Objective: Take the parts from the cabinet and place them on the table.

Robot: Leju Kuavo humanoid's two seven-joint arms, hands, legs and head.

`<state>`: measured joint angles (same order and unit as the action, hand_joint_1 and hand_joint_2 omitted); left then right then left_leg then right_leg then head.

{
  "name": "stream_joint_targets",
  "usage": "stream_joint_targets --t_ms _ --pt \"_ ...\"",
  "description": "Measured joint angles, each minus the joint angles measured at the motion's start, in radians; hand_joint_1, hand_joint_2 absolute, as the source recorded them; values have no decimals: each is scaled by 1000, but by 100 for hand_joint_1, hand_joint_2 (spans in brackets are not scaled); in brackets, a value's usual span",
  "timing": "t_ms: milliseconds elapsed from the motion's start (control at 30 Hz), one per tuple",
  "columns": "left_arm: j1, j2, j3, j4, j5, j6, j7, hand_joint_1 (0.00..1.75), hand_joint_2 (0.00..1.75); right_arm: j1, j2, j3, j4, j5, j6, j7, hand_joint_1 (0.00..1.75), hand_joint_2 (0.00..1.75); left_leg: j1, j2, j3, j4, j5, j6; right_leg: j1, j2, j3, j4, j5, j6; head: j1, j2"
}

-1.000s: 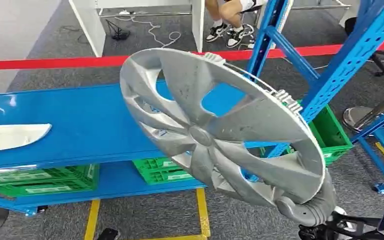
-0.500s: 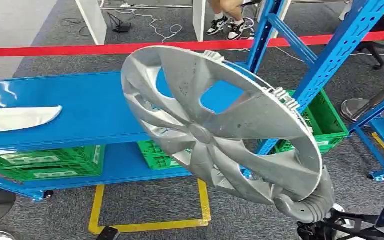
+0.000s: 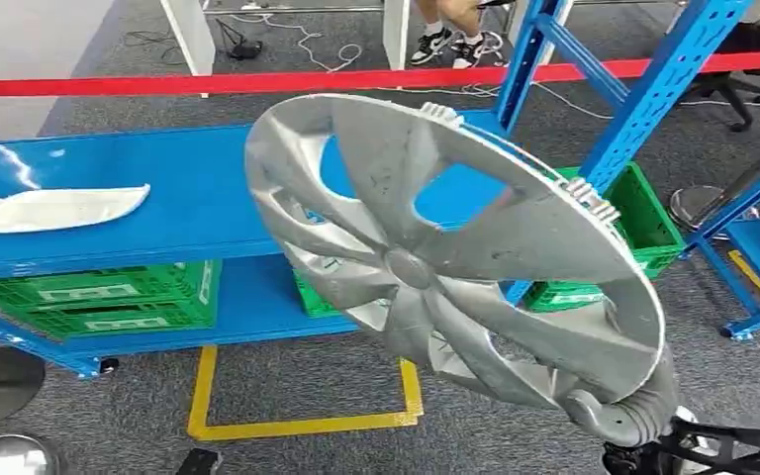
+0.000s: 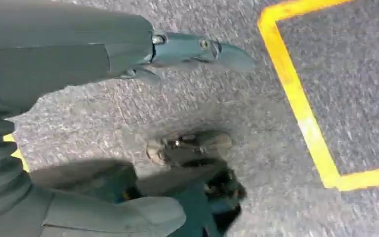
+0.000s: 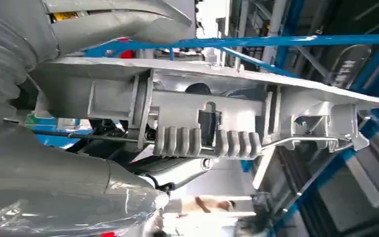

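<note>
A large silver wheel cover (image 3: 455,252) hangs tilted in mid-air in front of the blue table (image 3: 198,213). My right hand (image 3: 623,416) grips it by its lower right rim. The right wrist view looks along the cover's ribbed rim (image 5: 207,123), clamped between the thumb and fingers of my right hand (image 5: 79,148). A white curved part (image 3: 54,208) lies on the table's left end. My left hand (image 4: 128,123) hangs over the grey carpet, fingers apart and holding nothing.
Blue rack uprights (image 3: 653,94) rise at the right. Green crates (image 3: 99,297) sit on the shelf under the table, another green crate (image 3: 643,223) by the rack. A red barrier tape (image 3: 158,84) crosses behind. Yellow floor tape (image 3: 307,426) marks the carpet. A person's feet (image 3: 445,45) stand beyond.
The whole view has shifted: the table and white part have slid rightward in the picture, so the camera moved. The wheel cover stays held in my right hand.
</note>
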<state>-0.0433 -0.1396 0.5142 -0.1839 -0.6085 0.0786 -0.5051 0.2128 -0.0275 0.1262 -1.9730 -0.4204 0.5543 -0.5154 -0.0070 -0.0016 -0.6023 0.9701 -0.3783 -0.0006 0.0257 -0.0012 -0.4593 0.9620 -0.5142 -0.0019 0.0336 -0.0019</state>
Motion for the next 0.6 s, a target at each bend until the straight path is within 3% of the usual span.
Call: stream_joint_targets --t_ms 67,100,133,200,233,267,300,367,400,433,467,500,567,600 --pt "2 -6 3 0 -10 -3 7 0 175 16 0 -17 -13 6 0 -20 175 175 -4 -1 -4 -7 20 -11 -3 -1 -20 -16 26 -2 1 0" --pt "2 -6 4 0 -13 -2 13 0 175 18 0 -24 -19 6 -1 -22 175 175 -4 -2 -16 3 -14 -16 -11 -5 -14 -22 40 -2 4 0" --pt "2 -7 4 0 -18 -1 18 0 175 21 0 -32 -23 2 -2 -20 175 175 -2 -2 -30 43 -70 -21 -15 -4 -25 -23 51 -11 1 0" --pt "1 -8 4 0 -22 -4 18 0 175 37 0 -47 -39 -7 -6 -4 175 175 5 -1 -73 196 -182 -34 -17 -5 -51 -18 66 -8 2 0" --pt "1 -8 3 0 -23 -6 17 0 175 45 0 -55 -47 -6 -8 2 175 175 8 -1 -90 269 -211 -39 -18 -7 -64 -15 74 -6 0 0" --pt "1 -7 3 0 -24 -8 16 0 175 54 0 -62 -53 -5 -8 7 175 175 11 -1 -94 316 -206 -44 -20 -7 -79 -10 83 -3 1 0" --pt "1 -7 3 0 -25 -10 16 0 175 61 0 -68 -57 -5 -8 10 175 175 14 -1 -79 320 -169 -48 -24 -7 -96 -3 90 2 1 0" --pt "-2 -7 3 0 -31 -14 16 0 175 72 0 -75 -68 3 -9 11 175 175 21 -1 -3 231 -86 -59 -33 -7 -130 15 101 14 1 0" --pt "-4 -8 3 0 -40 -18 17 0 175 77 0 -82 -77 14 -13 11 175 175 27 -1 59 146 -79 -68 -35 -5 -143 28 105 21 0 0" --pt "-8 -14 2 0 -50 -19 21 0 175 86 0 -89 -88 18 -18 10 175 175 33 -2 116 64 -107 -78 -29 -6 -157 41 107 27 -5 0" --pt "-10 -15 1 0 -59 -20 29 0 175 93 0 -96 -97 16 -22 11 175 175 25 -7 145 7 -136 -56 -30 -5 -165 50 112 32 -6 0" --pt "-11 -19 0 0 -67 -22 38 0 175 102 0 -101 -103 16 -27 12 175 175 27 -9 138 1 -144 -44 -29 -6 -172 54 121 41 -5 0" --pt "-6 -23 -5 0 -84 -24 55 0 175 125 1 -113 -114 18 -31 16 175 175 23 -11 121 12 -135 -30 -34 -5 -181 52 138 49 -5 0" --pt "-2 -25 -7 0 -87 -24 57 0 175 140 1 -119 -120 20 -32 18 175 175 26 -7 113 11 -128 -17 -38 -4 -187 59 125 53 -5 0"
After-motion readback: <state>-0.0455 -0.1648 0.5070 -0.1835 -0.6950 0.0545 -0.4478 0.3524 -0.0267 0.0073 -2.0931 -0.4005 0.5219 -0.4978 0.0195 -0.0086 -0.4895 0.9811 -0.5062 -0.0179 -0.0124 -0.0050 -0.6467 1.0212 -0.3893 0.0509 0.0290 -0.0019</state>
